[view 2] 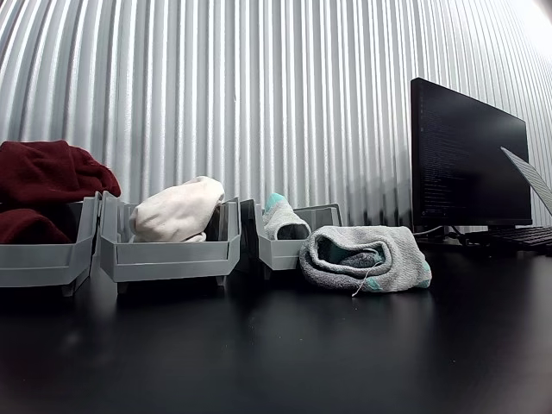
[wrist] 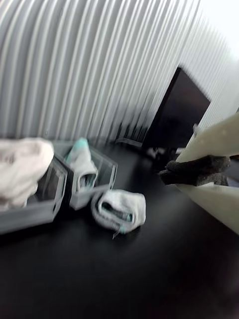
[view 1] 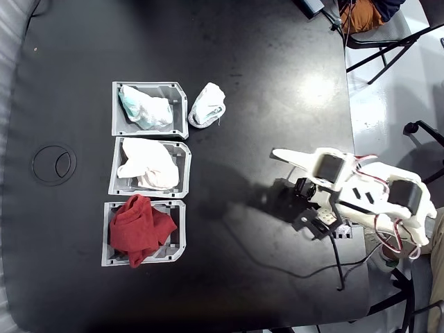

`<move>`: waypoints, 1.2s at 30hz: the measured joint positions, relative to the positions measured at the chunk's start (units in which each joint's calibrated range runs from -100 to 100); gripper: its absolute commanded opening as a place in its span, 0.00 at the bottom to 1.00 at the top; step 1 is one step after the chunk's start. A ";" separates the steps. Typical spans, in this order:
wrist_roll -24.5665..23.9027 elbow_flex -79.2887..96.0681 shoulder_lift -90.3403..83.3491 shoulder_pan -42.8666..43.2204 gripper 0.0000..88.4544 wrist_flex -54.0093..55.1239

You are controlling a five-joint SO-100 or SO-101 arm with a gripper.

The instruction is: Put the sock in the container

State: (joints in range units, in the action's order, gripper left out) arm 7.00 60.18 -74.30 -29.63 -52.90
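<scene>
While the arm moves folded near the right edge of the black table (view 1: 263,83) in the fixed view, the sock (view 1: 207,105) lies balled on the tabletop just beside the container (view 1: 177,90), on its right and outside it. That bin, the top one of three in the fixed view, already shows teal-and-white fabric (view 1: 142,107); the middle bin (view 1: 183,154) holds white cloth and the bottom bin (view 1: 179,251) red cloth. The gripper (view 1: 316,225) sits well apart from the sock, and it is closed on nothing. The sock looks soft, light and easily squashed, with a rolled opening facing the other view's camera (view 2: 366,257). A pinch across the thick rolled bulk at its middle seems the surest hold; a thin edge might simply unroll or slip.
</scene>
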 measured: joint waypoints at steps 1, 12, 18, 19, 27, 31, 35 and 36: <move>0.00 -1.08 2.01 -0.53 0.01 0.00; -1.15 -13.42 21.35 -8.15 0.01 0.00; -1.20 -18.83 29.38 -7.83 0.01 0.00; -1.20 -19.73 30.64 -7.83 0.01 0.00; -1.20 -28.38 40.69 -10.58 0.01 0.00; -1.15 -34.32 46.88 -12.17 0.02 0.00; -1.15 -40.81 54.83 -12.28 0.02 -1.77; -1.15 -42.79 56.84 -12.28 0.02 -2.69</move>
State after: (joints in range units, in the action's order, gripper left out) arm 5.85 17.39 -17.46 -41.90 -55.59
